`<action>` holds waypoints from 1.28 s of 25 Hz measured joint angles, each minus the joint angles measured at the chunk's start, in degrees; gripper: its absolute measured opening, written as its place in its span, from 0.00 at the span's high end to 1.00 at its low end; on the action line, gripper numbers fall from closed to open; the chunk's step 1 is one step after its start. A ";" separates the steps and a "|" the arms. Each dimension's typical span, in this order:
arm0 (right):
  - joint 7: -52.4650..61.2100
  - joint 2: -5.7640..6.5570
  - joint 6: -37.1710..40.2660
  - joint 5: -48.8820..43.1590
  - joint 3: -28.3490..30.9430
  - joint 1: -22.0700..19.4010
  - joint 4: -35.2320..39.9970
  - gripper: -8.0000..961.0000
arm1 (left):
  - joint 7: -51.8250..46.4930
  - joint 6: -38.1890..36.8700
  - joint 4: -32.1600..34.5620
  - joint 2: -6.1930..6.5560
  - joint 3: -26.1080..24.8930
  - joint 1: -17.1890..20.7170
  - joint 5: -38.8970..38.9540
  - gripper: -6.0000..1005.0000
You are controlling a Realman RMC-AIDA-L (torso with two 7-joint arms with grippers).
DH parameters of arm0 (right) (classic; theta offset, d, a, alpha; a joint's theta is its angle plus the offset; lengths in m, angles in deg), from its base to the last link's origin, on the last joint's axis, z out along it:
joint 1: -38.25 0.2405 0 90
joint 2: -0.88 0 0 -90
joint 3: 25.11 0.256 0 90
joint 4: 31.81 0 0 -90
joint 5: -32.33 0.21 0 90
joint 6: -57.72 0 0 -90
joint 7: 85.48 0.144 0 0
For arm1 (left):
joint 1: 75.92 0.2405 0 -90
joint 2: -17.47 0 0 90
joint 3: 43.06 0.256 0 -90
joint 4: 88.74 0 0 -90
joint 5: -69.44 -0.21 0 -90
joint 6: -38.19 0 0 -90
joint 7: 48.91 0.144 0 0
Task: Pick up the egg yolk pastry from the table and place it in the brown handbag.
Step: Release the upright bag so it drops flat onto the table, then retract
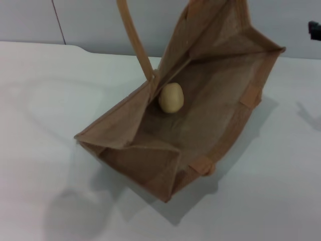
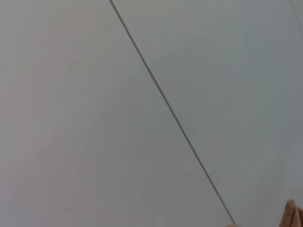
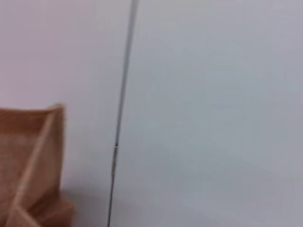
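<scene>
- Head view: the brown handbag (image 1: 200, 105) lies tilted open on the table (image 1: 45, 125), its mouth gaping toward the camera, its long axis running from the near-left corner to the far-right corner.
- The egg yolk pastry (image 1: 171, 97) sits inside the bag, on the woven inner floor, close against the left wall just below where the strap handle (image 1: 134, 37) is sewn on. It looks slightly egg-shaped, the longer axis roughly upright in the picture.
- That handle rises steeply past the top edge; a second strap's ends show as tan tabs on the bag's right side.
- The table is plain, smooth and white, with soft shadows beside and in front of the bag; a pale grey panelled wall (image 1: 100, 20) with a thin seam stands behind it.
- Left wrist view shows pale wall, a dark diagonal seam and a bit of something tan in the bottom-right corner; the left gripper is out of sight.
- Right wrist view shows wall, a seam and a corner of the bag (image 3: 28, 165); neither it nor the head view shows a right gripper I can make out.
</scene>
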 joint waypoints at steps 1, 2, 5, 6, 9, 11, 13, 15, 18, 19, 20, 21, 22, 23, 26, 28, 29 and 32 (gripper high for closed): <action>-0.17 0.14 -1.28 1.61 0.22 -0.14 -1.38 0.08 | 0.00 0.00 0.00 0.00 0.00 0.00 0.00 0.89; -0.40 0.28 -1.79 2.65 0.56 -0.09 -2.78 0.08 | 0.03 -0.12 -0.08 0.02 0.01 -0.01 0.47 0.89; -1.21 0.37 -1.93 3.53 1.08 0.69 -5.38 0.08 | -0.01 -0.21 -0.30 0.04 0.11 -0.21 1.01 0.87; -1.31 0.38 -1.85 3.55 1.13 0.99 -6.01 0.08 | -0.16 -0.53 -0.37 0.03 0.26 -0.30 1.07 0.87; -1.34 0.39 -1.66 3.71 1.14 1.92 -7.60 0.08 | -0.64 -2.53 -0.38 -0.04 1.32 -0.13 1.37 0.85; -1.35 0.41 -1.49 3.70 1.14 2.26 -8.02 0.08 | -0.69 -4.20 -0.38 -0.09 2.32 0.38 2.02 0.84; -1.36 0.46 -1.28 3.56 1.18 2.45 -8.20 0.08 | -0.58 -5.31 -0.38 -0.08 2.83 0.77 3.43 0.75; -1.37 0.48 -1.21 3.44 1.22 2.68 -8.49 0.08 | -0.27 -5.53 -0.38 0.00 2.90 0.91 4.93 0.66; -1.38 0.49 -1.16 3.43 1.24 3.34 -9.49 0.08 | 0.11 -5.55 -0.38 0.09 2.57 1.10 6.32 0.58; -1.39 0.51 -1.13 3.43 1.24 3.63 -9.95 0.08 | 0.30 -5.57 -0.38 0.05 2.54 1.15 6.48 0.55; -1.39 0.53 -1.11 3.43 1.24 3.88 -10.39 0.08 | 0.44 -5.74 -0.38 0.01 2.57 1.24 6.64 0.53; -1.39 0.55 -1.09 3.42 1.24 4.07 -10.77 0.08 | 0.55 -6.09 -0.38 0.00 2.62 1.39 6.76 0.51; -1.39 0.57 -1.09 3.42 1.24 4.22 -11.03 0.08 | 0.60 -6.75 -0.36 -0.01 2.71 1.67 6.88 0.49; -1.39 0.60 -1.11 3.39 1.24 4.31 -11.26 0.08 | 0.60 -7.67 -0.32 -0.01 2.76 2.11 6.95 0.47; -1.39 0.47 -2.29 3.50 1.23 3.96 -11.45 0.08 | 0.61 -12.82 -0.20 -0.07 3.27 5.36 6.99 0.40; -1.39 0.29 -4.60 4.14 1.00 3.03 -11.45 0.08 | 0.61 -18.13 -0.63 -0.08 4.34 8.29 7.04 0.34; -1.39 0.24 -6.30 4.54 0.79 2.45 -11.44 0.08 | 0.56 -21.33 -1.21 -0.08 5.23 9.81 7.07 0.31; -1.39 0.14 -13.08 5.21 -0.17 0.37 -11.93 0.08 | 0.45 -33.84 -4.50 -0.07 9.02 14.04 7.98 0.19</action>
